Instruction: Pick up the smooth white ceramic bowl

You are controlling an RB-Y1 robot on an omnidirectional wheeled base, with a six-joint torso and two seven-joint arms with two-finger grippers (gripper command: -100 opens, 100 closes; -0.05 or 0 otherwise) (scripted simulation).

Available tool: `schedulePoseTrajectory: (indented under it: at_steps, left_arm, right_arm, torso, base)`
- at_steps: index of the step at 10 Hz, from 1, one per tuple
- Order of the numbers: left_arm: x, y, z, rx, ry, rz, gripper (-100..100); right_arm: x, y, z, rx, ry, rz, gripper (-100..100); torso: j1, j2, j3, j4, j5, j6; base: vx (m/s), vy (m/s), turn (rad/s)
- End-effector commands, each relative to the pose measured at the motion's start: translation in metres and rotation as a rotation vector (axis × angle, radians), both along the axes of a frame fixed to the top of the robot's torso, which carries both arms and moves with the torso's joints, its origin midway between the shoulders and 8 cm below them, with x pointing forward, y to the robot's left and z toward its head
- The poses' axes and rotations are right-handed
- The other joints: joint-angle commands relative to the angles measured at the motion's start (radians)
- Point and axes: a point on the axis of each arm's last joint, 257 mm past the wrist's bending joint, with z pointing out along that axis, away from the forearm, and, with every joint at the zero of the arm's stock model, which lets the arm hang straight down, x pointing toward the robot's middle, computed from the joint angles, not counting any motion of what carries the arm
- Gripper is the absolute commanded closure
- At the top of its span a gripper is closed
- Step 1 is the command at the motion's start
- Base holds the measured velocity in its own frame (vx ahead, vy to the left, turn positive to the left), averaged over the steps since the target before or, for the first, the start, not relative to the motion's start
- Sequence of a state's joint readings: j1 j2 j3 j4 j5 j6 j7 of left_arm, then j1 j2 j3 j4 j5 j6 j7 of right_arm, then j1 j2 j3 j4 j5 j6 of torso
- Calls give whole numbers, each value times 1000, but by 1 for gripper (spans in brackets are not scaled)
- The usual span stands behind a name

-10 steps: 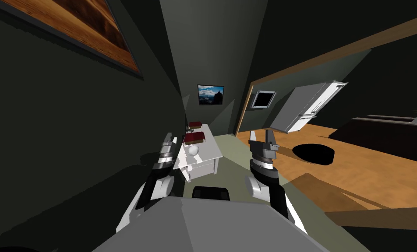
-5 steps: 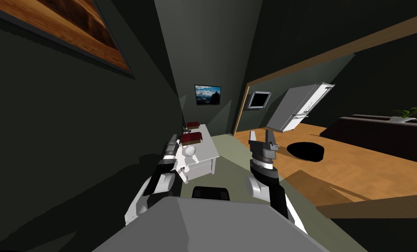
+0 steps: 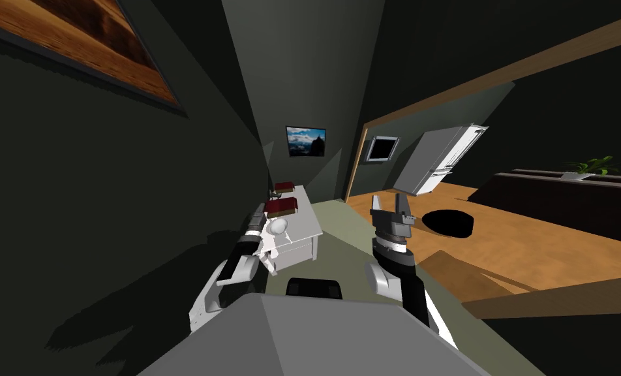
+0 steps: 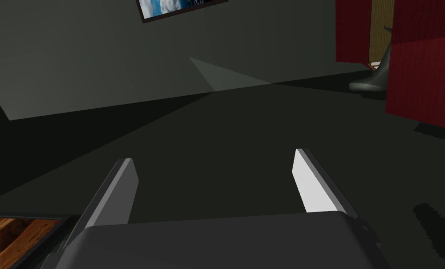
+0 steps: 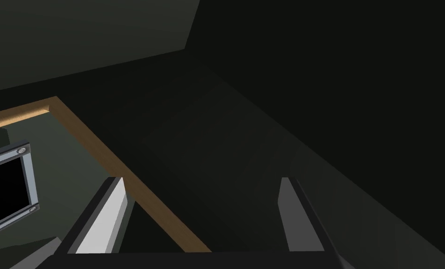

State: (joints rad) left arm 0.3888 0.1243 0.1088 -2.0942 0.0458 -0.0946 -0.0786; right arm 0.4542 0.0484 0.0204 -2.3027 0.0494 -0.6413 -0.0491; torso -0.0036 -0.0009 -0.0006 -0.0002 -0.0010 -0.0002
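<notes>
The white bowl [image 3: 278,226] sits at the white table's [image 3: 306,226] near end, just right of the left gripper [image 4: 213,159], whose fingers stand apart; the right gripper [image 3: 389,200], well away, is spread too.

Bowl [image 3: 278,226] sits on the table's [image 3: 306,223] near end, a book [image 3: 282,207] behind it; my left gripper [image 4: 213,155] just left, right gripper [image 3: 394,203] well apart.

Round white bowl [image 3: 278,226] on white table [image 3: 306,225]

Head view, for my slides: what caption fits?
Open left gripper near the white bowl on the table; right gripper open, pointing up.
</notes>
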Motion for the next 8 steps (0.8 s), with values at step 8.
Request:
schedulePoseTrajectory:
  at_steps: [8]
  left_arm:
    - [25,45,-87,-95,254,67,-100]
  right_arm:
    - [0,0,0,0,0,0,0]
  torso:
    - [1,-1,0,0,0,0]
  base:
    - [20,-53,-30]
